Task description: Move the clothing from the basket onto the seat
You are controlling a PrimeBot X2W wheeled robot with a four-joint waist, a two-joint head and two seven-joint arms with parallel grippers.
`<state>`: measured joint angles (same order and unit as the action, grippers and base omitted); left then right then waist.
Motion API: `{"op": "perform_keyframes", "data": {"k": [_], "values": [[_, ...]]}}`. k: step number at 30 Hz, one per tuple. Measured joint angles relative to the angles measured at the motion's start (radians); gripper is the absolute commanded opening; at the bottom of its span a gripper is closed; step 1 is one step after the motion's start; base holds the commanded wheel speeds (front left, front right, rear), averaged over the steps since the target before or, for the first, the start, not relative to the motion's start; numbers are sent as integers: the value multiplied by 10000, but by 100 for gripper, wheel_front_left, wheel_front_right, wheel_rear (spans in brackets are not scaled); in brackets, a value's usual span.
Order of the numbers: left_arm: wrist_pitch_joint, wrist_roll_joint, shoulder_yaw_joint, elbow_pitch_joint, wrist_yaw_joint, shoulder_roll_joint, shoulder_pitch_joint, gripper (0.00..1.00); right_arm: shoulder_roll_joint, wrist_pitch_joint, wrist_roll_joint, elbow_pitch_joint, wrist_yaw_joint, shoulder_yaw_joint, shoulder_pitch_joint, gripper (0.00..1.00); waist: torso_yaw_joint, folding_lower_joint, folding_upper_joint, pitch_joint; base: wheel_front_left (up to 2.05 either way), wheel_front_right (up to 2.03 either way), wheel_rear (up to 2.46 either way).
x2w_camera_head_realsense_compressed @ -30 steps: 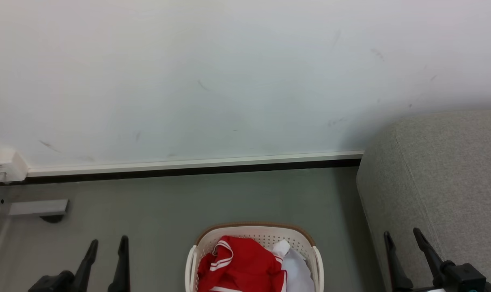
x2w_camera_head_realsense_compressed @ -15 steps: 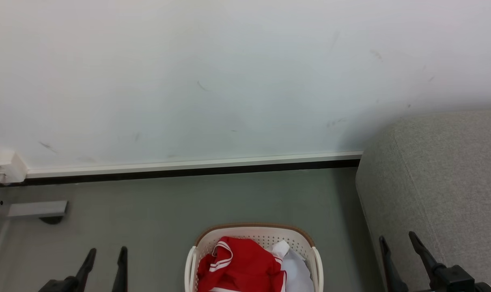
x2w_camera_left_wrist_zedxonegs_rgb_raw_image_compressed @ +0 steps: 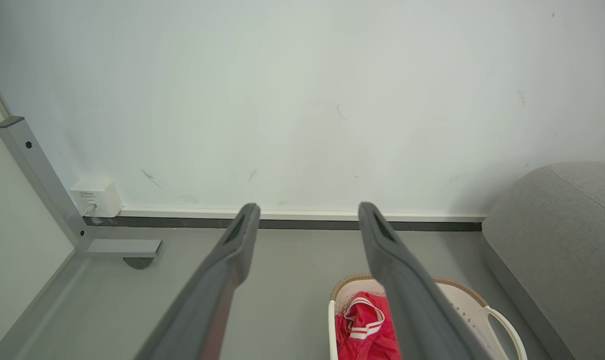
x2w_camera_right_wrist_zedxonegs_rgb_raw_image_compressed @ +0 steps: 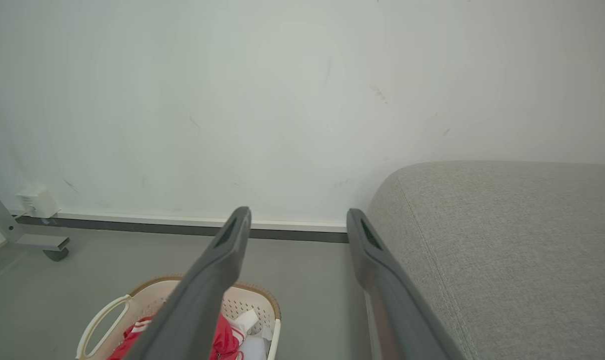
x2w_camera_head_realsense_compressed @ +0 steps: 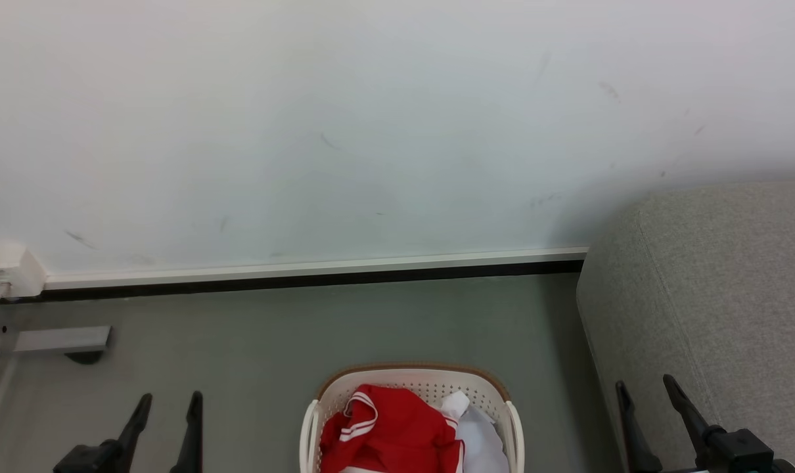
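My left gripper and right gripper stand spread wide, holding nothing. Between them, on the floor, the clothing (red, white-striped, crumpled) lies in the cream basket. The grey seat rises behind my right gripper.

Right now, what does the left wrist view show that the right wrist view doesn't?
Left wrist view, unlike the right: the open left gripper, and the basket turning its handle nearer the sofa. Right wrist view, unlike the left: the open right gripper, the pale sheet beside the red clothing, and the basket's other handle. Both share the basket, red clothing, sofa, wall box and frame foot.
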<state>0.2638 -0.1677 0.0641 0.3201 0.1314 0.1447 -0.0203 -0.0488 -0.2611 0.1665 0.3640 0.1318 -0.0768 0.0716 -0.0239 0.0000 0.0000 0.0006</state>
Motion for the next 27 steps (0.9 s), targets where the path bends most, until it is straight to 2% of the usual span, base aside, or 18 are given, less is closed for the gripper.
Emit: {"op": "perform_keyframes", "data": {"k": [27], "values": [[2, -146, 157, 171, 0, 140, -23, 100, 2, 0, -63, 61, 0, 48, 108, 100, -227, 0, 0, 181, 0, 0, 0]]}}
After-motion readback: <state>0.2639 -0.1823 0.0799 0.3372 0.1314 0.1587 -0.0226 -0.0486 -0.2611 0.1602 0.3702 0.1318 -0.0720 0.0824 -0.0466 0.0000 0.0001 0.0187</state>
